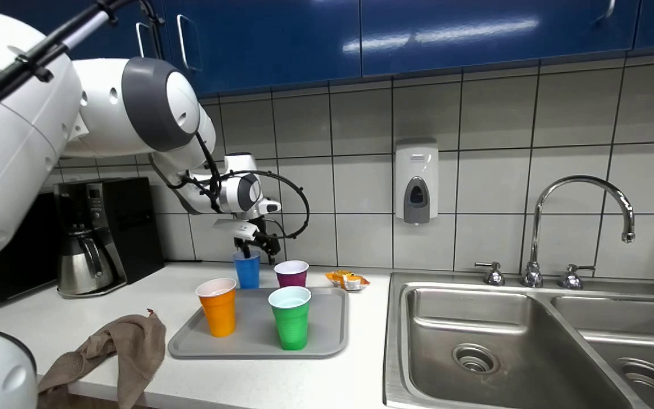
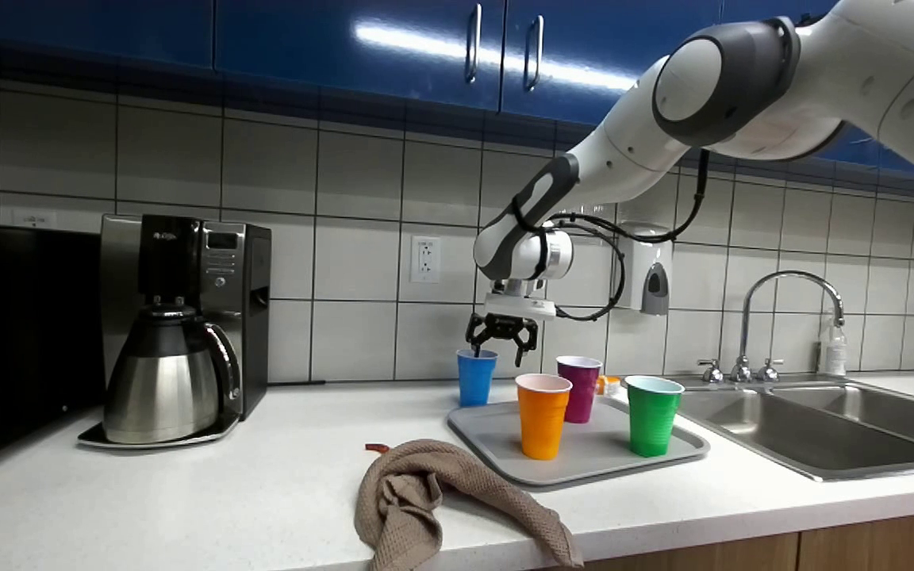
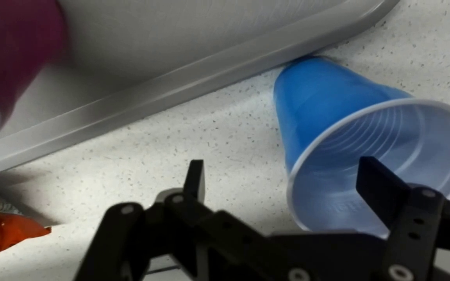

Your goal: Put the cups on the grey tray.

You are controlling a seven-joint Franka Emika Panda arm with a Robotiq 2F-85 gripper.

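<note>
The blue cup (image 3: pixel 318 99), tapered plastic with a pale ringed inside, stands upright on the speckled bench (image 3: pixel 217 140), just beside the smooth grey tray (image 1: pixel 256 321). The pincer (image 3: pixel 281 160) has its jaws spread wide, one finger over or in the cup's mouth, the other outside. The tray carries the orange cup (image 2: pixel 543 420), purple cup (image 2: pixel 582 392) and green cup (image 2: pixel 653 420).

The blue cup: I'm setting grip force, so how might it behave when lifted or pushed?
The blue cup will probably flex when squeezed: its wall looks like thin plastic. It is likely light, as the wrist view shows no contents inside. It may tip if pushed high, its base being narrower than its mouth.
</note>
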